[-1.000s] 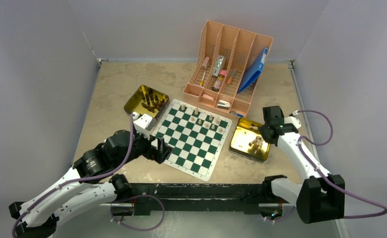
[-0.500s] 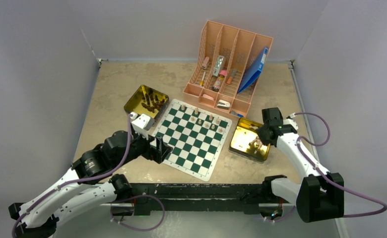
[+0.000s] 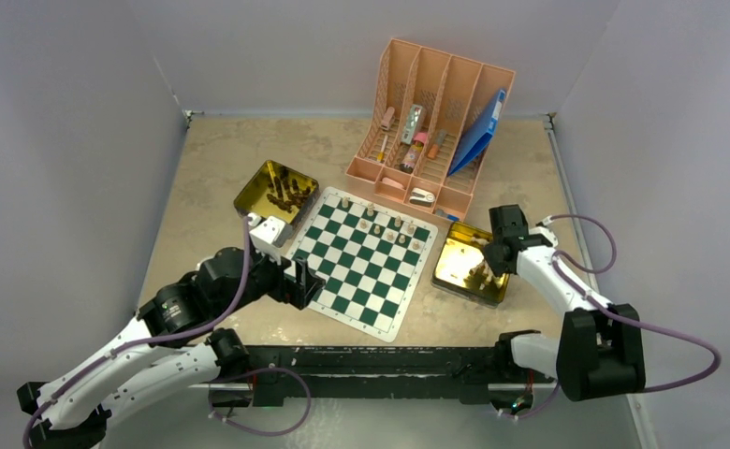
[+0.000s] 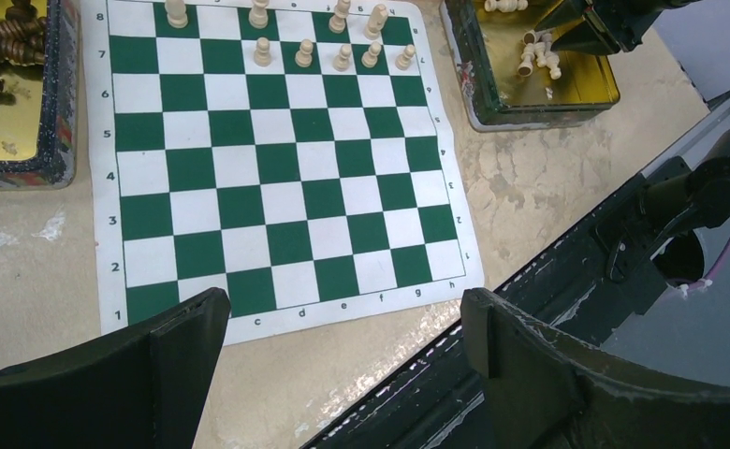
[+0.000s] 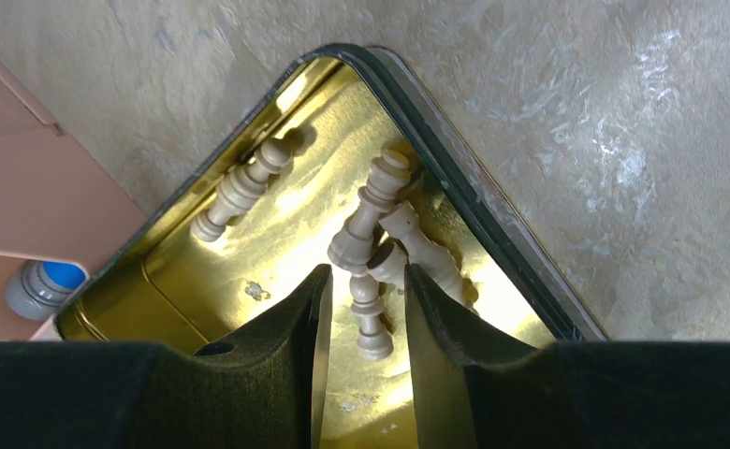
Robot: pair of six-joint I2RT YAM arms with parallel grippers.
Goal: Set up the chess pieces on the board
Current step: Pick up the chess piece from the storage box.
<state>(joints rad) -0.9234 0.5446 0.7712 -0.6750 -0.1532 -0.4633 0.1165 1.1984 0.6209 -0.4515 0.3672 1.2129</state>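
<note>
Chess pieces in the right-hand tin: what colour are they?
Pale tan chess pieces, lying in the gold tin; the right wrist view shows them best.

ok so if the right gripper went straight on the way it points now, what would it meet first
Most likely the small tan piece lying flat in the gold tin, in line with the gap between the fingers of the right gripper; past it, the tin's floor. Depth is unclear.

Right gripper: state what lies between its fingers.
Right wrist view: a pale chess piece, lying flat in the gold tin, sits between the fingers of the right gripper.
</note>
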